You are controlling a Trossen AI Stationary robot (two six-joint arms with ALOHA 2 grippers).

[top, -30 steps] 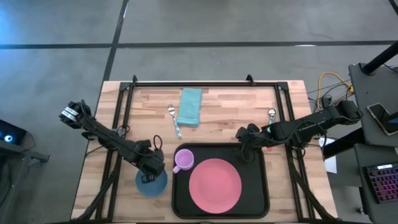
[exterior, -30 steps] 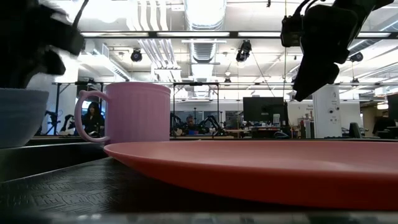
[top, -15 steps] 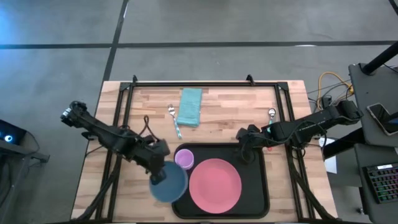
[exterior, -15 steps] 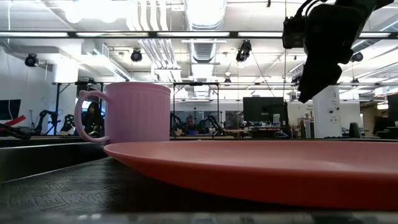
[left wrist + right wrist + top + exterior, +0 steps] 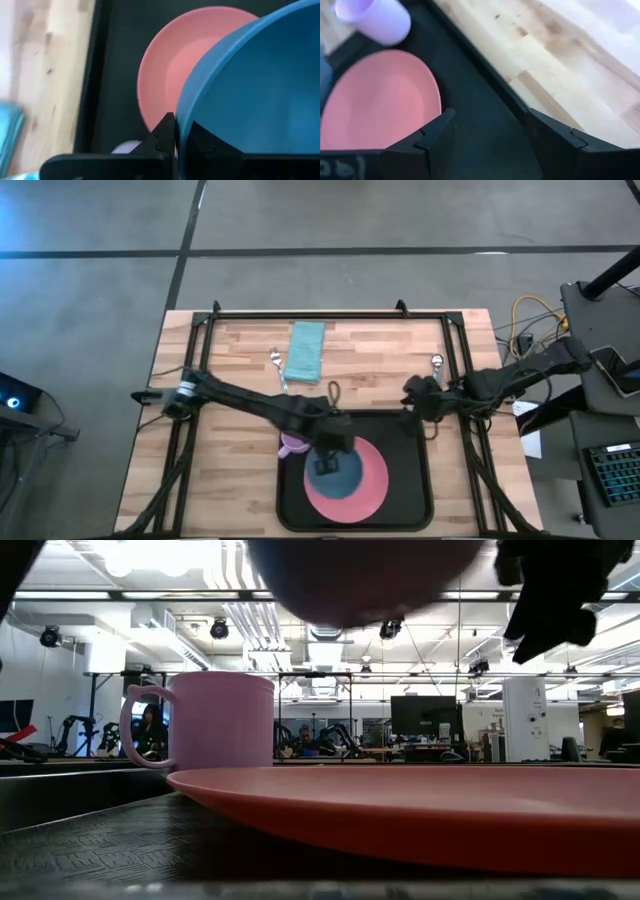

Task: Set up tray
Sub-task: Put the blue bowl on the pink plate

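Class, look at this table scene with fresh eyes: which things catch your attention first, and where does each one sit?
The blue bowl stands out first, pinched by its rim in the left gripper and hanging over the pink plate. That plate lies on the black tray at the table's near edge, a lilac mug beside it. The right gripper hovers open at the tray's far right corner.

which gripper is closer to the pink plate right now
Left. The left gripper hangs directly over the pink plate, clamped on the blue bowl. The right gripper, open, sits off the plate's far right, near the tray back corner.
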